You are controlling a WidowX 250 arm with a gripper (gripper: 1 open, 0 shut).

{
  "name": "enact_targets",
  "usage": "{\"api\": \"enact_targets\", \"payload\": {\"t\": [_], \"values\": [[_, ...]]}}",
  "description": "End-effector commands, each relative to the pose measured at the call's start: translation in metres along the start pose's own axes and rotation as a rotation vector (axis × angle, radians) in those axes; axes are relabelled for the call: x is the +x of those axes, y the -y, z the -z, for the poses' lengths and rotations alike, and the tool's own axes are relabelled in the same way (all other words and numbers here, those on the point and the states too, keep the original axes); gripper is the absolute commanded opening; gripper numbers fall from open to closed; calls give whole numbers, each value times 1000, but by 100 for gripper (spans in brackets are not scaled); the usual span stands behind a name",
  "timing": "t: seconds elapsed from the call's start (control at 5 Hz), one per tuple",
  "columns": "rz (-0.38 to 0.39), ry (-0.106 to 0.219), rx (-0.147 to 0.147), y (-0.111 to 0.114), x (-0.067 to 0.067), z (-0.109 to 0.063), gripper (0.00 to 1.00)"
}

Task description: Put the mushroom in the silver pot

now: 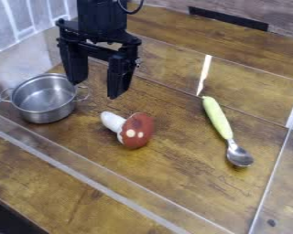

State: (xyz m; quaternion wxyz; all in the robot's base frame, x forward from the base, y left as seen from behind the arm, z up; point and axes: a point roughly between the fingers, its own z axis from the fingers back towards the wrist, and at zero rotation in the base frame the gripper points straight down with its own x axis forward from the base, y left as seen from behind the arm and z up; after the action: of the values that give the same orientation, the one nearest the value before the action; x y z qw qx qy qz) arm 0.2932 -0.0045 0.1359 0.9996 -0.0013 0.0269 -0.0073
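The mushroom (131, 129) lies on its side on the wooden table, red-brown spotted cap toward the front, white stem pointing back left. The silver pot (43, 98) stands to its left, shiny and with nothing visible inside. My gripper (96, 80) hangs above the table between the pot and the mushroom, just behind the mushroom's stem. Its two black fingers point down and stand wide apart with nothing between them. It touches neither object.
A spoon (222, 128) with a green handle and metal bowl lies to the right of the mushroom. Clear plastic walls run around the work area, with a raised edge along the front left and another at the right.
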Motion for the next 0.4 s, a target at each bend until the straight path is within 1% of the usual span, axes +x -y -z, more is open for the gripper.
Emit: {"api": "enact_targets", "payload": {"t": [0.0, 0.2], "values": [[-2, 2, -9, -13, 9, 13, 100], [-6, 15, -24, -24, 18, 31, 100]]}}
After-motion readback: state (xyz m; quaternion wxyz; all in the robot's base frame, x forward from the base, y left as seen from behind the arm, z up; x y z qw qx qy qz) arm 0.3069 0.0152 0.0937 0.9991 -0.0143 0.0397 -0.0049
